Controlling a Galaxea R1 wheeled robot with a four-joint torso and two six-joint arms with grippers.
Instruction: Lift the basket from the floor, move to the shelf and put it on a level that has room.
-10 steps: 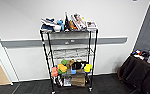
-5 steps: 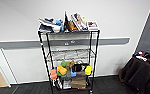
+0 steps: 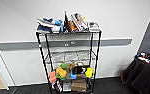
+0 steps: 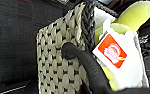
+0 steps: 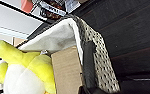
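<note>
The shelf [image 3: 68, 62] stands ahead against the wall, books [image 3: 78, 23] crowding its top. Both hands grasp the basket [image 4: 63, 60]: left hand [image 4: 91, 72], right hand [image 5: 89, 67] on opposite woven walls, above the floor [image 5: 131, 32].

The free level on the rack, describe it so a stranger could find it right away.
Against the white wall stands a tall black rack. Its middle level, a grey wire grid, sits between the top tier piled with books and the lower tier crowded with colourful toys. Unlike its neighbours, it looks bare.
</note>
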